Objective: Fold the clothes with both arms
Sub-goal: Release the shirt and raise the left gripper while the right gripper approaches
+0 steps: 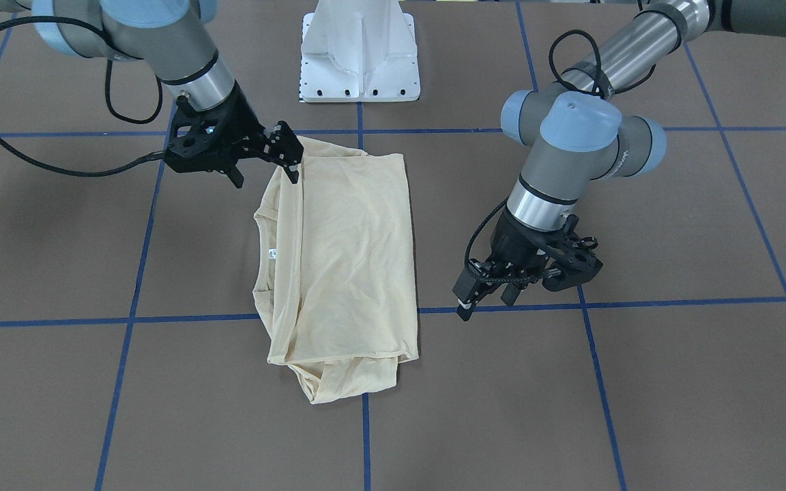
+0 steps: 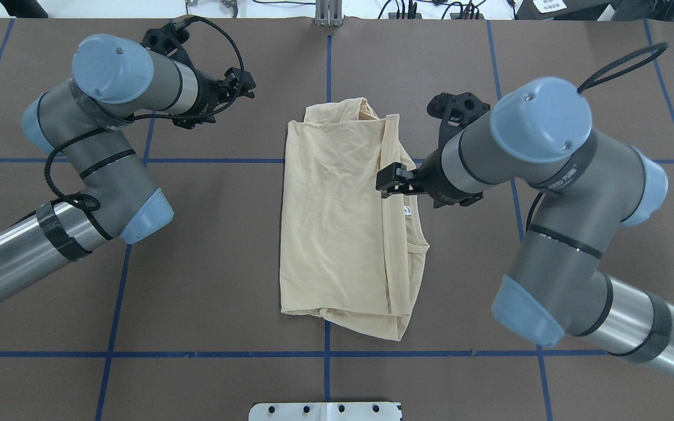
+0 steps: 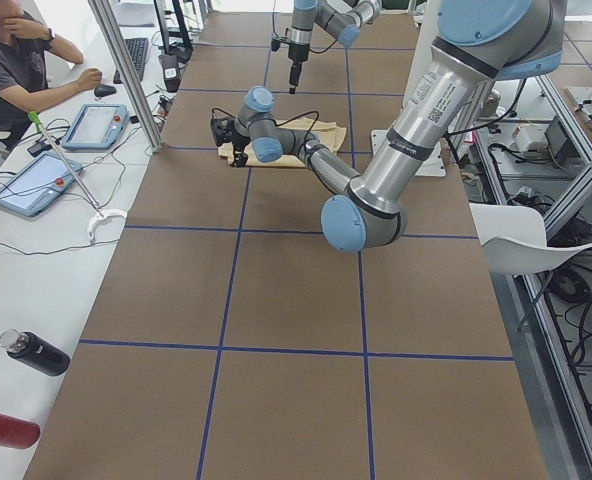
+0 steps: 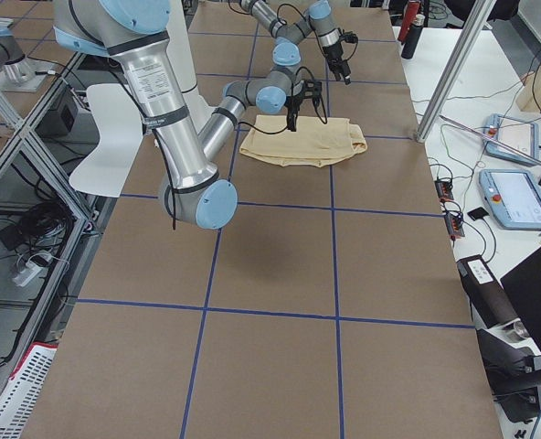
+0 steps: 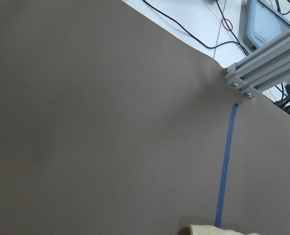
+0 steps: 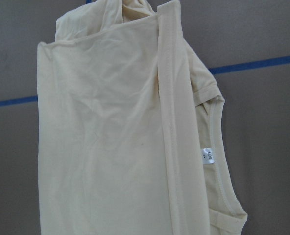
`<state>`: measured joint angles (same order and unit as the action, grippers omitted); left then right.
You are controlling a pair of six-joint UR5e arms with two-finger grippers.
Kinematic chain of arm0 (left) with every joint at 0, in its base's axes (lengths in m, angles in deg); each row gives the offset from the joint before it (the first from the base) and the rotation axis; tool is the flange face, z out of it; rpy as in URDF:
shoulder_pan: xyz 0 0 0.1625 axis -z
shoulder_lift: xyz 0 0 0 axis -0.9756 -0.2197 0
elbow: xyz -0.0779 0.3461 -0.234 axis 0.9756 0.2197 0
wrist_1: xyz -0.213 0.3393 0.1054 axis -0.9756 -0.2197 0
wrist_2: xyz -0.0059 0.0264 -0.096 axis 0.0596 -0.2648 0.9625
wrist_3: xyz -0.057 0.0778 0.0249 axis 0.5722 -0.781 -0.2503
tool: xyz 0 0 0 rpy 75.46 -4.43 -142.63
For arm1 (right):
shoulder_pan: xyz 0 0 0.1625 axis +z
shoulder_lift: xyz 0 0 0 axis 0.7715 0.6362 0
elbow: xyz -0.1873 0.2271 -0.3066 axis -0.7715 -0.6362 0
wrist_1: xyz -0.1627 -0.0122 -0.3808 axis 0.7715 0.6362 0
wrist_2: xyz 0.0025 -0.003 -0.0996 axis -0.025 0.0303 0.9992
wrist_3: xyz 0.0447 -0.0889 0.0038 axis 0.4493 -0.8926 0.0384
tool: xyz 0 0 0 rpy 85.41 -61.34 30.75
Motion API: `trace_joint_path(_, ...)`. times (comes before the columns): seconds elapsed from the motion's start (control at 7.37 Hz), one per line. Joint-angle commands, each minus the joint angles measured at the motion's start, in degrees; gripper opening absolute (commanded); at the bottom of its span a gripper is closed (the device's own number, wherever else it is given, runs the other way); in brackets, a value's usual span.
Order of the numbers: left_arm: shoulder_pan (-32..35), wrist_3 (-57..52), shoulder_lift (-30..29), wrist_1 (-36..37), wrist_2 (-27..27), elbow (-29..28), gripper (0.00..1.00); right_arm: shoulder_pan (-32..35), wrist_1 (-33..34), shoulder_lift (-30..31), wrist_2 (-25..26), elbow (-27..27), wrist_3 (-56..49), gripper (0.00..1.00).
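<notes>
The pale cream-yellow folded knit shirt (image 6: 110, 147) is running off the bottom edge of the right wrist view, and only a sliver is peeking into the left wrist view. Its sleeves are lying mostly covered by the top layer. Overhead, the grey-and-silver left arm (image 2: 103, 169) is hiding part of the black left pincer (image 2: 239, 85). A seated person (image 3: 16, 60) is being cropped by the exterior left view's corner.
</notes>
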<state>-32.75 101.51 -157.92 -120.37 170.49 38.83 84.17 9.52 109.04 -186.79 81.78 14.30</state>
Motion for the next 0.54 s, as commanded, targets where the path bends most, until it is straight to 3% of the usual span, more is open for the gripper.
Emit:
trace_joint_path(0.0,0.0,-0.09,2.68,4.6,0.83,6.37,1.0,-6.59,3.41,-0.21,5.15,-0.38,-6.61,1.0)
trace_joint_path(0.27,-0.18,-1.4,3.05,4.6,0.83,6.65,1.0,-9.4,13.15,-2.3,6.81,-1.34,-12.54,1.0)
trace_joint_path(0.41,-0.26,-1.5,3.14,4.6,0.83,6.56,1.0,-10.9,13.89,-4.23,9.09,-4.74,-12.82,1.0)
